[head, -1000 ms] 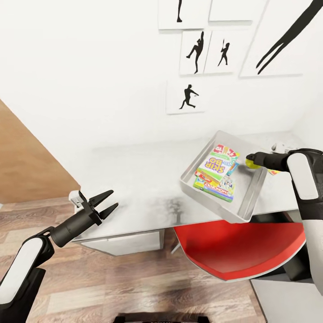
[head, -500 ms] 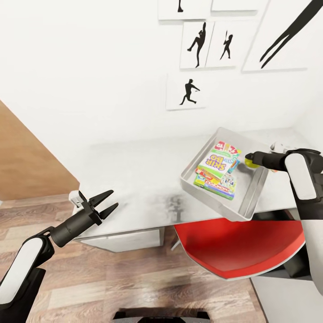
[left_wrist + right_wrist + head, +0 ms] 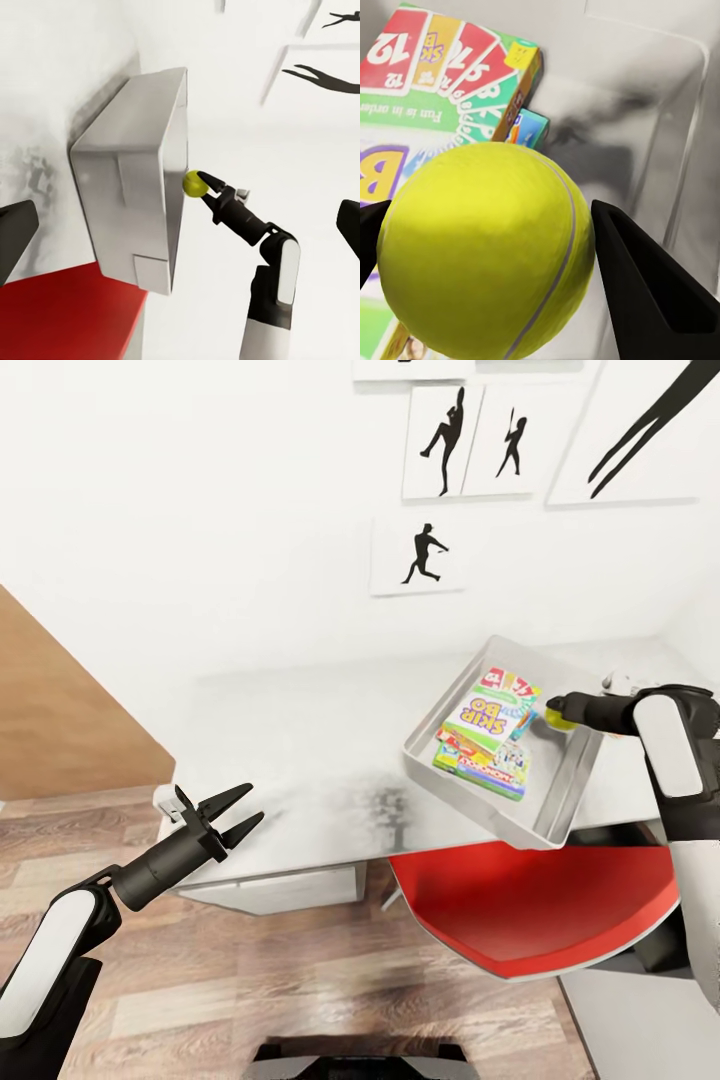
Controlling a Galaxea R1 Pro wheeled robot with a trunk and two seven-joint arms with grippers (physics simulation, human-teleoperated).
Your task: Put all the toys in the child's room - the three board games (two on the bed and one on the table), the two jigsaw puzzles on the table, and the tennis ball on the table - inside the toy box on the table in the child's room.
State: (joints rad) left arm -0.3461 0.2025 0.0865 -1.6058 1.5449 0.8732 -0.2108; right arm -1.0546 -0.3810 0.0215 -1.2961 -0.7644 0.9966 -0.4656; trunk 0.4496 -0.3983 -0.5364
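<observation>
Yellow tennis ball [image 3: 560, 720] clamped in right gripper [image 3: 556, 712] above toy box [image 3: 570, 785].

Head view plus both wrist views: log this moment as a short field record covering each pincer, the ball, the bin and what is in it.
right pincer: shut on the tennis ball, held at the rim above the toy box
left pincer: open, empty, over the near table edge
toy box contents: stacked board games, Skip-Bo box on top, Monopoly box beneath
jigsaw puzzles: cannot tell
below the toy box: red chair
</observation>
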